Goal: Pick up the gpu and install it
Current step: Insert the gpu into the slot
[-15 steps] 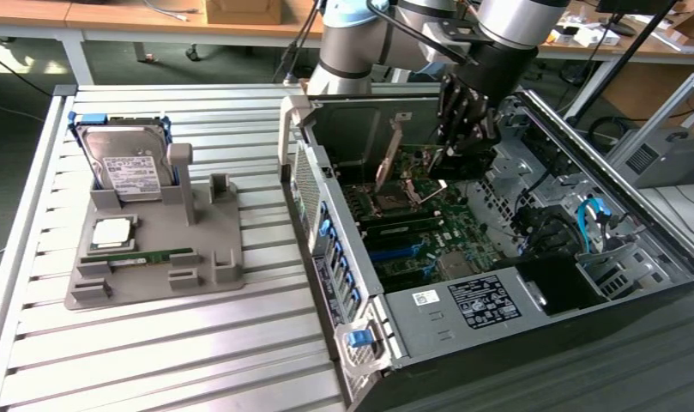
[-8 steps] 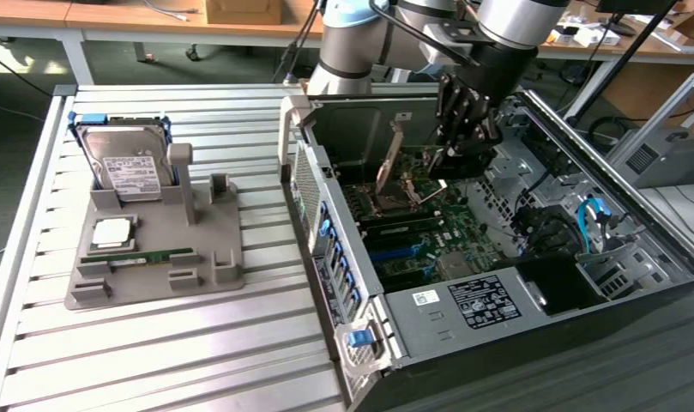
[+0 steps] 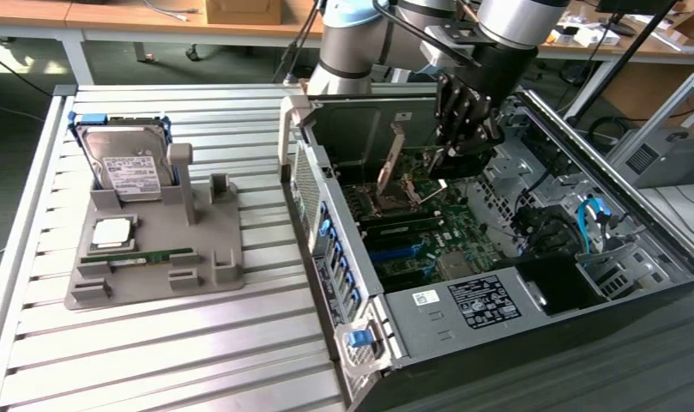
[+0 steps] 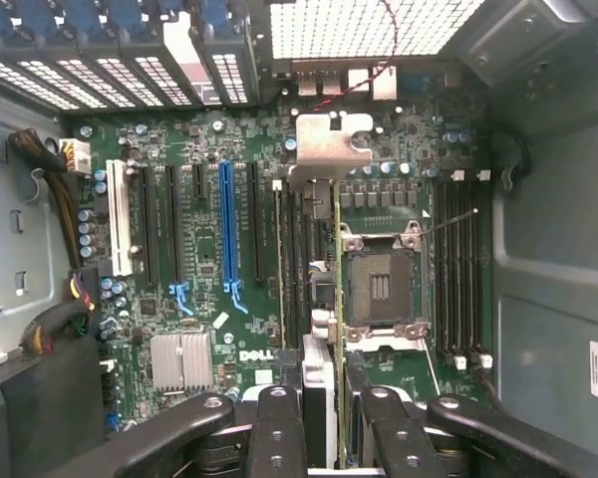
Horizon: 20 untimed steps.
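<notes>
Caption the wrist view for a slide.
Gripper holds the gpu edge-on above the motherboard inside the open case.

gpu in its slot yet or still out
Out. The gpu hangs edge-on in the end effector above the motherboard; in the exterior view it sits clear of the board inside the case.

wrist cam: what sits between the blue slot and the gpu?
In the wrist view, several empty black slots run side by side between the blue slot and the gpu, which is seen edge-on.
</notes>
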### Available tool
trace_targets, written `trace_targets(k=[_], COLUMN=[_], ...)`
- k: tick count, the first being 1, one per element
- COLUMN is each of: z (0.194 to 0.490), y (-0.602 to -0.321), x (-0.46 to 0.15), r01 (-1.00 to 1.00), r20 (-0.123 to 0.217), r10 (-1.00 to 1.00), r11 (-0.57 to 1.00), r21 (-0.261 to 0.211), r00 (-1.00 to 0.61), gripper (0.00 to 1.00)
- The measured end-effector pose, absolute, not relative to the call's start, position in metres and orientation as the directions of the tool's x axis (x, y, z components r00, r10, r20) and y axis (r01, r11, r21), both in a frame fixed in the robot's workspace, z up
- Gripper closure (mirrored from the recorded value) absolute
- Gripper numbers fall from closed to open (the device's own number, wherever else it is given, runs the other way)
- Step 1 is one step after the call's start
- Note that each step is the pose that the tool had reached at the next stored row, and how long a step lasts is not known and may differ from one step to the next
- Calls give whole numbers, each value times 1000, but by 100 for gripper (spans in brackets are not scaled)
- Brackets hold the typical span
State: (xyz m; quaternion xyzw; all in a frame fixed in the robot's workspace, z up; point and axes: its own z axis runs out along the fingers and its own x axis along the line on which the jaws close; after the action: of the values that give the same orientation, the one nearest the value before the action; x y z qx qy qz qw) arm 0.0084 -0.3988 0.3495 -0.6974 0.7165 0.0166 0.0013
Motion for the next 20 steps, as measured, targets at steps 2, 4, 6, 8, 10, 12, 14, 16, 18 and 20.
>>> trace_targets(k=[2,4,6,8,10,12,14,16,18,20], z=[350,350,349,350,349,349,349,350,350,349], y=[-399,-399,-399,-399,-399,-399,-399,-399,-399,-399], x=[8,8,8,8,8,8,8,8,8,8], r01=[-1000,-1000,-1000,-1000,-999,-999,-999,-999,-999,-999], r20=[-25,-25,-25,-25,-25,-25,-25,-25,-25,-25], r10=[-1000,-1000,-1000,-1000,-999,-999,-999,-999,-999,-999], r11=[11,1,-9,-18,-27,-38,-43,-43,-43,-43], r21=[22,22,22,22,22,22,22,22,22,22], r00=[-11,-2,8,18,27,37,42,43,43,43], gripper=[73,73,73,73,73,73,73,73,73,73])
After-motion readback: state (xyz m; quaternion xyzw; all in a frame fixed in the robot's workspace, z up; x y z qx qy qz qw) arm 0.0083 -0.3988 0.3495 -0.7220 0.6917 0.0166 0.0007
